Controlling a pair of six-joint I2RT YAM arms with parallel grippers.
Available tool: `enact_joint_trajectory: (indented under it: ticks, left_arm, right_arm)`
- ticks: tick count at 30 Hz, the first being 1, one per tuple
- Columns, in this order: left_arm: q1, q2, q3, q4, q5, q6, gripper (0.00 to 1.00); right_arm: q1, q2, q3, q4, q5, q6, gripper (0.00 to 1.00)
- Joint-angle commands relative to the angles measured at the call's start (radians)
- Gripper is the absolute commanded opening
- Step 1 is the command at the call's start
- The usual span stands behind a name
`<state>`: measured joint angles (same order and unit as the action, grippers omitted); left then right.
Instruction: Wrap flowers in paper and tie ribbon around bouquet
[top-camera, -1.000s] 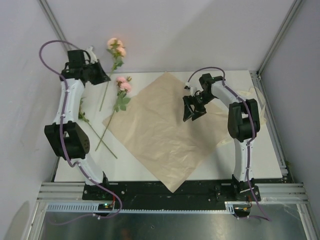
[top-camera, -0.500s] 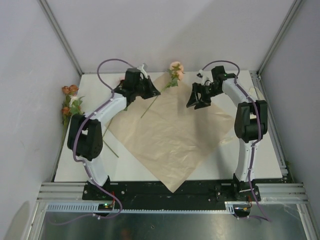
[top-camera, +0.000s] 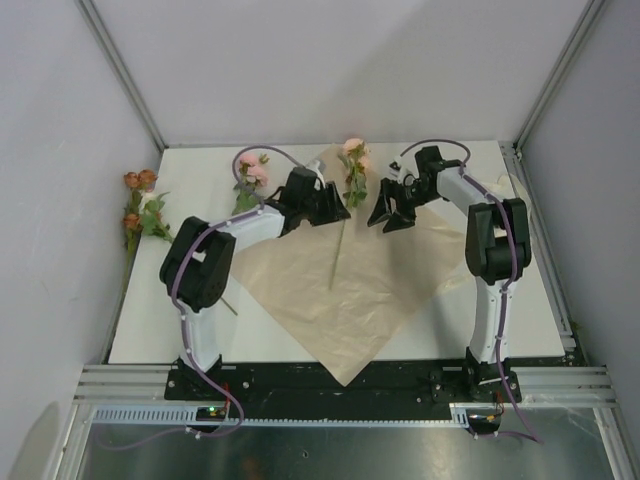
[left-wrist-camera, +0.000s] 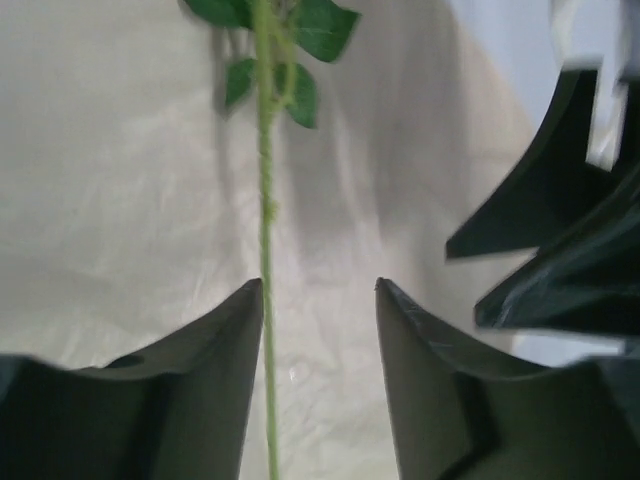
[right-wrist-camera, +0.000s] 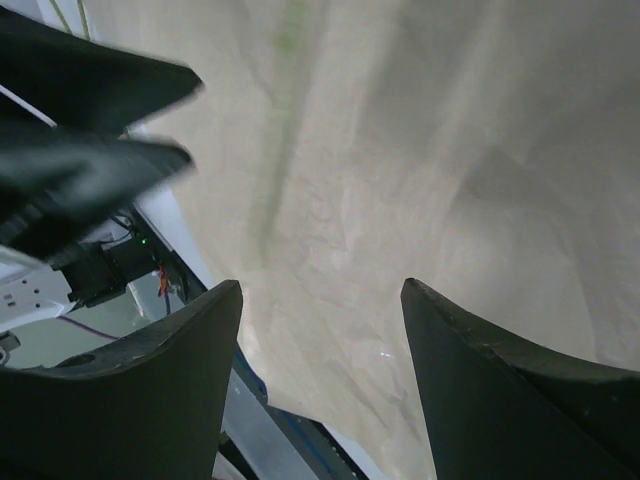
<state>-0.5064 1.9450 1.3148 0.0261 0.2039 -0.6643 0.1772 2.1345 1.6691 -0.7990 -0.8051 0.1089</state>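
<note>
Flower stem (left-wrist-camera: 266, 200) now on paper (left-wrist-camera: 120, 200), seen from above and wrist-side inside spread left tool (left-wrist-camera: 320, 290); right tool (right-wrist-camera: 320, 290) spread

The paper (top-camera: 360, 290) is a thin peach-tan sheet, faintly creased, lying flat on the white table (top-camera: 150, 325) and turned like a diamond, with one corner poking over the near edge. One flower (top-camera: 352, 152) lies on the paper's far part. Its peach-pink bloom points to the far edge, and its thin green stem (left-wrist-camera: 266, 200) runs straight back toward the near side (small leaves just under the bloom). Pink blooms (top-camera: 252, 170) lie just off the paper's left side. Orange blooms (top-camera: 135, 183) sit at the table's left edge.
</note>
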Motion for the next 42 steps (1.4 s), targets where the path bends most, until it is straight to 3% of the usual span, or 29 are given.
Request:
enact_joint_trajectory:
  ticks: [1,4,6,14,17,21,26,30,37,42]
  left_arm:
    - [-0.01,-0.114,-0.046,-0.076,0.066,0.14,0.63]
    - [0.035,-0.246,-0.105,-0.12,0.07,0.197,0.89]
    - [0.09,-0.326,-0.135,-0.152,0.07,0.223,0.96]
    - [0.351,-0.546,-0.181,-0.329,0.011,0.323,1.0]
    - [0.419,-0.581,-0.184,-0.38,-0.089,0.33,0.99]
    - [0.448,-0.528,-0.148,-0.44,-0.261,0.417,0.96]
    - [0.454,-0.362,-0.075,-0.49,-0.241,0.737,0.89]
    - [0.453,-0.188,0.039,-0.586,-0.256,0.874,0.82]
    - [0.459,0.034,0.203,-0.672,-0.245,0.92,0.63]
    - [0.465,0.11,0.262,-0.694,-0.225,0.916,0.47]
  right_arm:
    - [0.018,0.001,0.069,0.074,0.058,0.077,0.72]
    - [0.057,-0.006,0.098,0.105,0.209,0.148,0.72]
    - [0.091,-0.006,0.116,0.12,0.308,0.18,0.7]
    - [0.204,0.088,0.228,0.17,0.559,0.22,0.62]
    - [0.224,0.161,0.322,0.151,0.609,0.236,0.61]
    - [0.24,0.246,0.421,0.145,0.651,0.244,0.6]
    - [0.256,0.313,0.494,0.113,0.672,0.232,0.53]
    - [0.261,0.315,0.468,0.125,0.68,0.229,0.46]
    - [0.259,0.329,0.462,0.118,0.649,0.216,0.37]
    - [0.254,0.338,0.474,0.104,0.609,0.2,0.22]
